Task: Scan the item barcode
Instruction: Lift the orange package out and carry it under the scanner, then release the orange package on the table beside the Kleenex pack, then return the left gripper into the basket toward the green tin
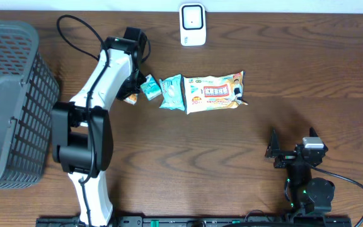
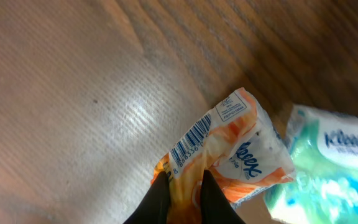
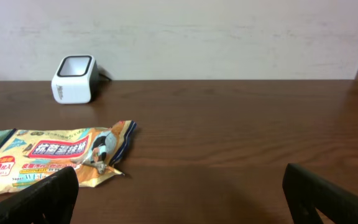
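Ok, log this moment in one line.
left tool: shut on orange tissue pack | barcode: showing | right tool: open, empty | scanner: apart from pack

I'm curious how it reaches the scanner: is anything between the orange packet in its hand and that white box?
Nothing visible. The left hand grips the orange packet; bare table lies toward the scanner. A teal packet sits aside.

Left fingers [image 2: 157,202] together, right fingers [image 3: 42,199] apart.

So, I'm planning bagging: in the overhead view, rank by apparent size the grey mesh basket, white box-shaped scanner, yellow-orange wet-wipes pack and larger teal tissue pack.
1. grey mesh basket
2. yellow-orange wet-wipes pack
3. white box-shaped scanner and larger teal tissue pack: look about alike, so unranked.
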Controlling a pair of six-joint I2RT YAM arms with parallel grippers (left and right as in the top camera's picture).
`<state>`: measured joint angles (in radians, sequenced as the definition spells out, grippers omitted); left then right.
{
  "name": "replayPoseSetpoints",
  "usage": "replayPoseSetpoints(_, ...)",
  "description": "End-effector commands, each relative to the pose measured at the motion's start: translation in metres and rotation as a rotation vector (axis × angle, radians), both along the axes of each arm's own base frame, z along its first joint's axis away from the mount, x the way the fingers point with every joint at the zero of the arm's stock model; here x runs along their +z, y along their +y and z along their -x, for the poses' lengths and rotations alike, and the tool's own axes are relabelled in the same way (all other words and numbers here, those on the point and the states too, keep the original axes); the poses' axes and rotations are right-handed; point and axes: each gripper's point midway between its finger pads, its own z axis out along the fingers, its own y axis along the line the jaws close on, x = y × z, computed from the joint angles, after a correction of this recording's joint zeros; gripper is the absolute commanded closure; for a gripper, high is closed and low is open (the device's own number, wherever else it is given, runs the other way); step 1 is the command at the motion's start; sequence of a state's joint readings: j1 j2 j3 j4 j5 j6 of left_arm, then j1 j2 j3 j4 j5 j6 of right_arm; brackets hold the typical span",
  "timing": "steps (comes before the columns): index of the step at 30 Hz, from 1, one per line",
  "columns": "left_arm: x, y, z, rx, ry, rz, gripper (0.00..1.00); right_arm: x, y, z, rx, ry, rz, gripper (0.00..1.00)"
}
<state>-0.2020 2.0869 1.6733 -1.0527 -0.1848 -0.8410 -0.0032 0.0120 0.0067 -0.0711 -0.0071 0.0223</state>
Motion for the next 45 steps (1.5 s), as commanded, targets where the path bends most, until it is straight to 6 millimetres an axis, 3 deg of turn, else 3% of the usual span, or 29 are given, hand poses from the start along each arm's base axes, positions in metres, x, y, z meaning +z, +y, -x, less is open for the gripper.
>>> replayPoseSetpoints(1, 0.001, 0.007, -0.004, -0.005, -0.009, -0.047, 0.92, -0.001, 0.001, 0.000, 0.005, 0.001, -0.006, 0.01)
replayPoseSetpoints(3, 0.001, 0.006, -0.004, -0.005, -0.009, -0.042, 0.91, -0.001, 0.001, 0.000, 0.005, 0.002, -0.006, 0.01)
replayPoseSetpoints(7, 0.001, 0.005, -0.004, -0.016, -0.005, -0.033, 0.60, -0.001, 0.001, 0.000, 0.005, 0.002, -0.007, 0.01)
replayPoseSetpoints(9, 0.003, 0.004, -0.006, -0.051, -0.010, -0.033, 0.40, -0.001, 0.001, 0.000, 0.005, 0.002, -0.006, 0.01)
replayPoseSetpoints(14, 0.029, 0.002, -0.017, -0.193, -0.048, -0.037, 0.32, -0.001, 0.001, 0.000, 0.005, 0.002, -0.007, 0.01)
replayPoseSetpoints(18, 0.072, 0.001, -0.022, -0.244, -0.135, -0.036, 0.27, -0.001, 0.001, 0.000, 0.005, 0.001, -0.007, 0.01)
replayPoseSetpoints(21, 0.117, 0.002, -0.022, -0.254, -0.248, -0.034, 0.15, -0.001, 0.001, 0.000, 0.005, 0.002, -0.006, 0.01)
replayPoseSetpoints(27, 0.218, 0.015, -0.009, -0.330, -0.516, -0.061, 0.14, -0.001, 0.001, 0.000, 0.005, 0.001, -0.006, 0.01)
replayPoseSetpoints(30, 0.264, 0.033, 0.004, -0.331, -0.640, -0.102, 0.14, -0.001, 0.001, 0.000, 0.005, 0.001, -0.006, 0.01)
replayPoseSetpoints(36, 0.331, 0.106, 0.047, -0.128, -0.796, -0.271, 0.14, -0.001, 0.001, 0.000, 0.005, 0.002, -0.007, 0.01)
replayPoseSetpoints(41, 0.352, 0.161, 0.076, 0.036, -0.842, -0.350, 0.14, -0.001, 0.001, 0.000, 0.005, 0.001, -0.006, 0.01)
replayPoseSetpoints(45, 0.354, 0.201, 0.089, 0.152, -0.833, -0.402, 0.14, -0.001, 0.001, 0.000, 0.005, 0.002, -0.007, 0.01)
